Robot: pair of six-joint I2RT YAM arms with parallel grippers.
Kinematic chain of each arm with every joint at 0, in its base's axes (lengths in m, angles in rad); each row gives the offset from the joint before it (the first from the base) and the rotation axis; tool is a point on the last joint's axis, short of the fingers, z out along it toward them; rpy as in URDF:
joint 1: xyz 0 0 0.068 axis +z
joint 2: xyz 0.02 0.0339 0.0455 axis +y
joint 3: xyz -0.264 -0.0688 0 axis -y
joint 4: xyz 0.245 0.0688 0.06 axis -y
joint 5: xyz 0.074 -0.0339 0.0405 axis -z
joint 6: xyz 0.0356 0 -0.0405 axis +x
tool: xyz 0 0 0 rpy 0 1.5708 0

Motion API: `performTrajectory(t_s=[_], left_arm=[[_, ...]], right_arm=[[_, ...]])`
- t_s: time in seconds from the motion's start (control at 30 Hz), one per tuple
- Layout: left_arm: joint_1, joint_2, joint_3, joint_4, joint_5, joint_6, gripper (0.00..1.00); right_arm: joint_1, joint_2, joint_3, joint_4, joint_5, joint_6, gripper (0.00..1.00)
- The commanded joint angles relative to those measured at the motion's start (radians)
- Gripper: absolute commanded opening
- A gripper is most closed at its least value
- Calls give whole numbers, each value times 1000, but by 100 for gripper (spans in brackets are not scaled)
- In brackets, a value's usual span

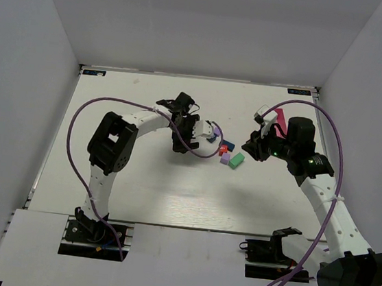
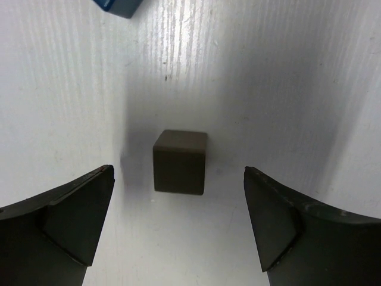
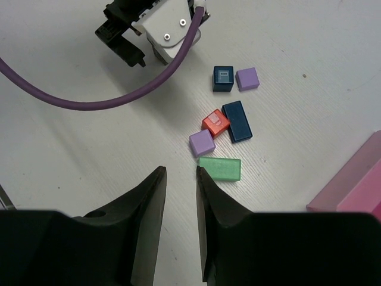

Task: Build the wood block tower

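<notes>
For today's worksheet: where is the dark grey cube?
In the left wrist view, the dark grey cube sits on the table between the open fingers of the left gripper, untouched.

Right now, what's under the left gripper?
A dark grey cube sits on the white table, between the left gripper's open fingers, touching neither. A blue block's corner peeks in at the far edge. The cube's underside is hidden.

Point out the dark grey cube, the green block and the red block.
dark grey cube (image 2: 180,171): left wrist view, side face.
green block (image 3: 219,168): right wrist view, top face.
red block (image 3: 210,126): right wrist view, top face.
</notes>
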Motion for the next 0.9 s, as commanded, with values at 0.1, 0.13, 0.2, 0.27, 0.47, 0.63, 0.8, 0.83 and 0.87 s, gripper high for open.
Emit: performTrajectory(t_s=[0.1, 0.13, 0.2, 0.27, 0.47, 0.63, 0.8, 0.83, 0.87], left_arm=[[4, -228, -64, 121, -24, -85, 100], [4, -252, -64, 122, -24, -96, 100], [-5, -327, -85, 143, -14, -142, 100], [-5, -380, -125, 175, -3, -209, 100], [-7, -554, -216, 260, -66, -634, 100], [3, -669, -383, 247, -67, -857, 100], [3, -874, -562, 335, -84, -937, 100], [3, -958, -587, 353, -93, -961, 100], [3, -1003, -633, 388, -106, -975, 100]], right_arm=[[1, -1, -6, 31, 18, -12, 38], [4, 4, -8, 31, 19, -14, 40], [5, 10, -8, 29, 22, -23, 43], [4, 18, -9, 23, 27, -44, 49], [19, 71, -14, 22, -14, -202, 51], [50, 174, 33, -35, -62, -347, 11], [102, 307, 90, -1, -30, -353, 23], [114, 326, 109, 11, -19, -333, 28], [127, 390, 138, 14, 2, -330, 36]])
